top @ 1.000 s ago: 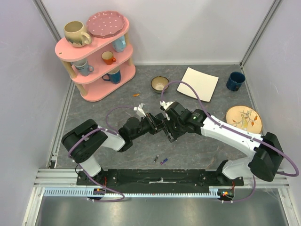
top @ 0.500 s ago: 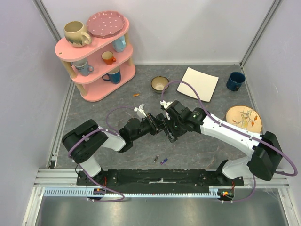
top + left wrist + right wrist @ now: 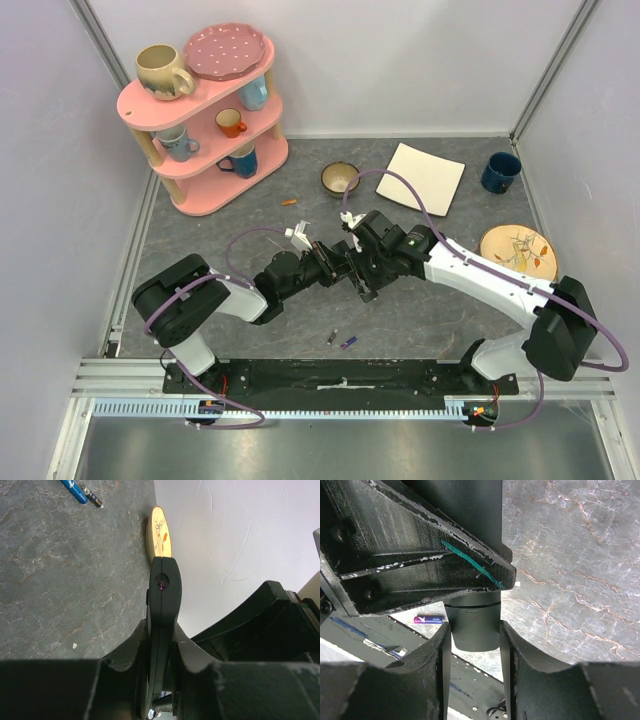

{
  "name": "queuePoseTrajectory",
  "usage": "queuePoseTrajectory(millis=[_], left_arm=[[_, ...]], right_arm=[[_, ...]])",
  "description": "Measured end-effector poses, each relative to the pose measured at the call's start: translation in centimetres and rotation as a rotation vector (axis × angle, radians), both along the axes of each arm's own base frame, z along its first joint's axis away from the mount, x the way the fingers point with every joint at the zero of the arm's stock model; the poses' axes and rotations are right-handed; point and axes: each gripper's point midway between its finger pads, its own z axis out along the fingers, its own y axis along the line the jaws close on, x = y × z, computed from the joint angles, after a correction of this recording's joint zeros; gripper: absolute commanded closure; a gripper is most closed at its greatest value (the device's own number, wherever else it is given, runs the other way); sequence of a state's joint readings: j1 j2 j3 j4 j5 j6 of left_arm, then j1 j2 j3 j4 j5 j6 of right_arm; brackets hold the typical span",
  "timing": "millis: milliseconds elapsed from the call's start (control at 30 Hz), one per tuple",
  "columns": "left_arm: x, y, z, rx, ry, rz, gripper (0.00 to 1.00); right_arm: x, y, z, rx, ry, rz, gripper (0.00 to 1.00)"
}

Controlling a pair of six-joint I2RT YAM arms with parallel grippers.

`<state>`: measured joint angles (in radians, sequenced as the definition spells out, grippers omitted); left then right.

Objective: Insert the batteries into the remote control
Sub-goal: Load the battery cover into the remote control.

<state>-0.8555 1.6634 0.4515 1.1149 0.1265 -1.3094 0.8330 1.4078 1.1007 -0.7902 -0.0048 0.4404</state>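
Grey stone-patterned table (image 3: pixel 420 320): above its middle your left gripper (image 3: pixel 160 652) pinches the slim flat black plastic remote control (image 3: pixel 162 595) edge-on, your right gripper (image 3: pixel 475 630) seems clamped on its free end; a thin purple battery (image 3: pixel 348 343) lies near the front edge

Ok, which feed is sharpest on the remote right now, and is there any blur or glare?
Left wrist: remote control edge-on and sharp, left fingers dark and soft. Right wrist: mostly dark, shadowed foreground, purple battery crisp. Top external: even light, no glare, remote barely visible.
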Motion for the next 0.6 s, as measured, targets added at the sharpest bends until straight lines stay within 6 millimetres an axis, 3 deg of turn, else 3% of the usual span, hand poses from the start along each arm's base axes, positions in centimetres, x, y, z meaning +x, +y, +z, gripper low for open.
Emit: queuePoseTrajectory(millis=[600], left_arm=[[0.40,0.04,0.14,0.004,-0.016,0.018,0.98]], right_arm=[[0.55,0.04,-0.01,-0.020,0.015,-0.001,0.83]])
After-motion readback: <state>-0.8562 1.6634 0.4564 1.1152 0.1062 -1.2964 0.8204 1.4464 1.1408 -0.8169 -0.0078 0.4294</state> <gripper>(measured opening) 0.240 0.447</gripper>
